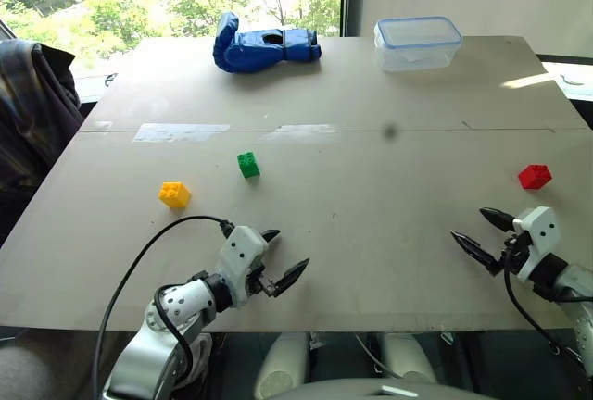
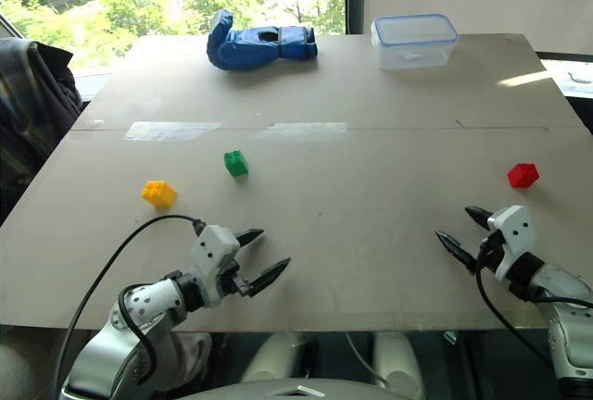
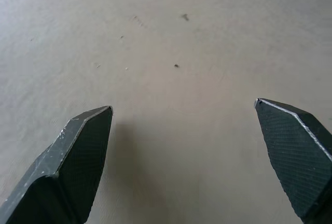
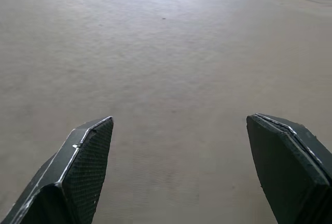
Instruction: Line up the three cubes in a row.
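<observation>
Right now both claws hover low over the near edge of the table (image 1: 389, 261), empty and with their fingers spread wide. Ahead of the left claw (image 1: 281, 258) and off to its left sits the yellow cube (image 1: 174, 194); the green cube (image 1: 247, 165) lies farther ahead, a little beyond the yellow one and well apart from it. The red cube (image 1: 535, 176) rests just ahead of the right claw (image 1: 482, 234), near it but not touched, and far across the table from the other two.

All three look like small studded plastic blocks (hard, light, with smooth flat sides), so they should be stiff under a pinch and unlikely to crush, though light enough to skid or tip if a fingertip nudges one before the pinch lands. The best hold is probably across two opposite flat side faces, low on the block and squarely, leaving the studded top clear. A grip on the corners would likely let a block twist out.

No row exists yet; the red cube is the outlier and seems the natural one to bring toward the pair.
</observation>
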Motion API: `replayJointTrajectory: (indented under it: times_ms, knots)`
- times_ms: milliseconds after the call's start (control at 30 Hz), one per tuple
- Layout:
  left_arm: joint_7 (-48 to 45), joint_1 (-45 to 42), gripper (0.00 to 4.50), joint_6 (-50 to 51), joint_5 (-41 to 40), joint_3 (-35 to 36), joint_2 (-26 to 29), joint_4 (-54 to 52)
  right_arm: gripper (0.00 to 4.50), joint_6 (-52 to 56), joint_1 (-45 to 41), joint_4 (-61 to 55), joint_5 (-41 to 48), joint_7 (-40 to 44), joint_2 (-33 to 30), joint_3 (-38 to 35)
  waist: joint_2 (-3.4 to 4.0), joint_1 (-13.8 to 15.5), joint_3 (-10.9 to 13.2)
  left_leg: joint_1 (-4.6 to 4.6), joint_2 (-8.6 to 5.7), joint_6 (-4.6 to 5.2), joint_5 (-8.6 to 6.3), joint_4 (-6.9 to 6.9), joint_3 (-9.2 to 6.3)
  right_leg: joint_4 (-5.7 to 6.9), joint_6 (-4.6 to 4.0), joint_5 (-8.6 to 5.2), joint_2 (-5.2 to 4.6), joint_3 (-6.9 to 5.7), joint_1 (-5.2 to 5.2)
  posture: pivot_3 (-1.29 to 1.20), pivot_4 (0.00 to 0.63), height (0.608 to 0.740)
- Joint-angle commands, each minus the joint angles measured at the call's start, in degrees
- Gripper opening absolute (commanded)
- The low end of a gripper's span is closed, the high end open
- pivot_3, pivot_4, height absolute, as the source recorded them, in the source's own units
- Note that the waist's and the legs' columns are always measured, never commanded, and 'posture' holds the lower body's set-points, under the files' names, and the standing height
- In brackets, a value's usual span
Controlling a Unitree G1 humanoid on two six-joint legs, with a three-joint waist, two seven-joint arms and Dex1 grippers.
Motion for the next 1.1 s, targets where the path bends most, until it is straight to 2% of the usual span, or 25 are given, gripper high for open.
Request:
replayJointTrajectory:
  times_ms: [33,200,367,567,733,833,900,933,1000,1033,1100]
  knots:
    - [-4.7,-6.2,4.49,5.4,-7.3,2.5,3.9,-5.5,4.21,-0.5,-3.6,4.8,1.4,-5.3,-0.6,-7.1,0.01,-0.2,0.0,0.0,0.0,0.0,0.0,0.0,0.0,0.01,0.0,0.0,0.0,0.01,0.0,0.0,0.15,0.74]
    - [-8.9,-17.6,4.49,13.3,-17.5,4.8,8.2,-6.8,4.21,0.9,-10.2,12.0,0.5,-8.7,-2.0,-9.0,0.02,-0.8,0.0,0.02,-0.01,-0.01,0.01,0.0,0.06,0.05,0.0,0.01,0.04,0.07,-0.02,0.0,0.15,0.74]
    - [-10.1,-26.3,4.49,19.2,-24.5,5.0,10.1,-7.4,4.21,1.0,-17.8,19.4,0.0,-11.3,-3.2,-9.3,-0.01,-0.8,0.1,-0.02,-0.03,-0.01,0.01,-0.05,0.15,0.09,0.0,0.02,0.07,0.16,-0.13,0.0,0.15,0.74]
    - [-8.8,-31.6,4.49,21.7,-26.0,3.8,10.0,-7.5,4.21,1.6,-25.1,27.3,-0.1,-12.6,-2.9,-8.5,-0.05,-0.7,0.1,-0.05,-0.03,-0.02,0.02,-0.07,0.14,0.08,0.0,0.02,0.09,0.17,-0.14,0.0,0.15,0.74]
    - [-8.0,-32.4,4.49,22.0,-25.8,3.7,10.3,-7.7,4.21,-0.1,-27.0,30.3,-1.1,-13.8,-1.9,-7.7,-0.07,-0.7,0.1,-0.06,-0.03,-0.04,0.03,-0.07,0.13,0.09,0.0,0.02,0.09,0.19,-0.15,0.0,0.15,0.74]
    - [-7.7,-32.6,4.5,22.1,-25.9,3.5,10.2,-7.7,3.51,-1.3,-27.4,31.2,-1.5,-13.7,-1.6,-7.2,-0.06,-0.7,0.1,-0.06,-0.03,-0.04,0.03,-0.07,0.14,0.08,0.0,0.02,0.09,0.2,-0.15,0.0,0.15,0.74]
    - [-7.6,-32.6,4.5,22.1,-25.9,3.4,10.2,-7.8,2.58,-1.6,-27.6,31.5,-1.6,-13.6,-1.5,-7.1,-0.06,-0.7,0.1,-0.05,-0.04,-0.04,0.03,-0.07,0.15,0.09,0.0,0.02,0.09,0.22,-0.15,0.0,0.15,0.74]
    - [-7.6,-32.6,4.5,22.1,-25.9,3.4,10.2,-7.8,2.4,-1.7,-27.7,31.7,-1.7,-13.5,-1.5,-7.0,-0.06,-0.7,0.1,-0.05,-0.04,-0.04,0.03,-0.07,0.15,0.09,0.0,0.02,0.09,0.21,-0.15,0.0,0.15,0.74]
    - [-7.7,-32.5,4.5,22.0,-25.9,3.4,10.3,-7.8,1.51,-1.8,-27.8,32.0,-1.6,-13.2,-1.4,-6.8,-0.06,-0.7,0.1,-0.04,-0.04,-0.04,0.03,-0.07,0.15,0.1,0.0,0.02,0.1,0.21,-0.15,0.0,0.15,0.74]
    - [-7.8,-32.4,4.5,22.0,-25.8,3.4,10.3,-7.7,1.27,-1.8,-27.9,32.0,-1.6,-13.1,-1.4,-6.7,-0.06,-0.7,0.1,-0.04,-0.03,-0.04,0.03,-0.07,0.15,0.1,0.0,0.02,0.1,0.22,-0.15,0.0,0.15,0.74]
    - [-8.0,-32.4,4.5,21.8,-25.6,3.3,10.5,-7.6,1.27,-1.6,-27.9,32.1,-1.3,-13.0,-1.3,-6.7,-0.06,-0.7,0.1,-0.04,-0.04,-0.04,0.03,-0.07,0.15,0.1,0.0,0.02,0.1,0.22,-0.15,0.0,0.15,0.74]
